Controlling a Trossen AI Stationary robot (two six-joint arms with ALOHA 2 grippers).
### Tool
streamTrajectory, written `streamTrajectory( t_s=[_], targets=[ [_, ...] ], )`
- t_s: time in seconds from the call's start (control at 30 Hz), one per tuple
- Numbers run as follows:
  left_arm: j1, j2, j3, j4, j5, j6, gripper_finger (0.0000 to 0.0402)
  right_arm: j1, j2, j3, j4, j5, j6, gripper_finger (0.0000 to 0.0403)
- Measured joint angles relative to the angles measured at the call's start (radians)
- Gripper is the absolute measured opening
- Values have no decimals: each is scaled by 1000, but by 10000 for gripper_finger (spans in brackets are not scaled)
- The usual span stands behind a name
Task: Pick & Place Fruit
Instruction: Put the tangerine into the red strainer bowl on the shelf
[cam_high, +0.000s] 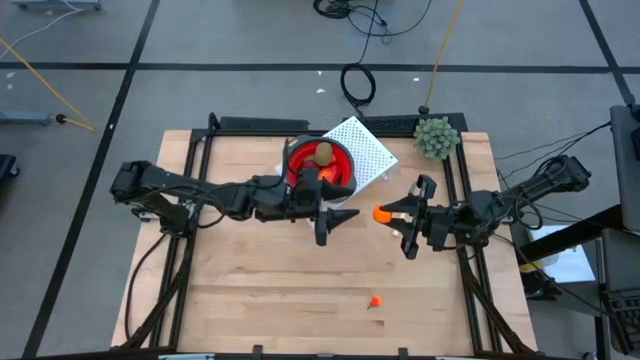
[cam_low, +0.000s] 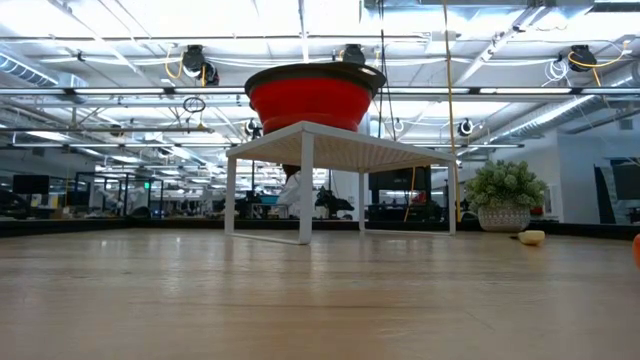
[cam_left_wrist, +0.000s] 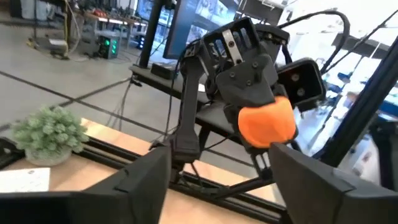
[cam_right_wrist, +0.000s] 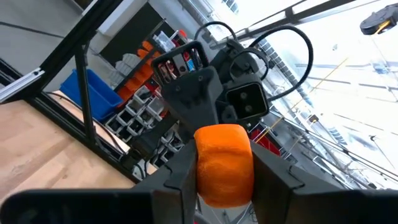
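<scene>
Pinching an orange fruit piece, your right end effector is facing the left end effector, whose fingers are standing spread beside the red bowl, above the bench.

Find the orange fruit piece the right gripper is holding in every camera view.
High view: orange fruit piece right of centre, in the right gripper.
Low view: cannot tell.
Left wrist view: centre-right.
Right wrist view: lower centre.
Shared landmark: green plant.
</scene>
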Motion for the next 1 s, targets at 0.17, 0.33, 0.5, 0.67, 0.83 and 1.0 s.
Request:
streamTrajectory(
  t_s=[0.17, 0.33, 0.5, 0.67, 0.83, 1.0],
  targets=[
    [15, 12, 0, 33, 44, -62, 311, 0, 0, -1, -15, 0, -3, 104],
    [27, 21, 0, 47, 66, -139, 321, -1, 11, -1, -30, 0, -13, 106],
    [40, 32, -1, 66, 81, -225, 321, -2, 34, -1, -26, 1, -78, 105],
    [43, 42, -1, 60, 90, -266, 321, -3, 47, -1, -24, 2, -82, 107],
    [43, 46, -2, 64, 96, -275, 321, -17, 47, -1, -24, 2, -82, 106],
    [42, 45, -2, 72, 96, -292, 321, -40, 47, -1, -17, 1, -80, 109]
  ],
)
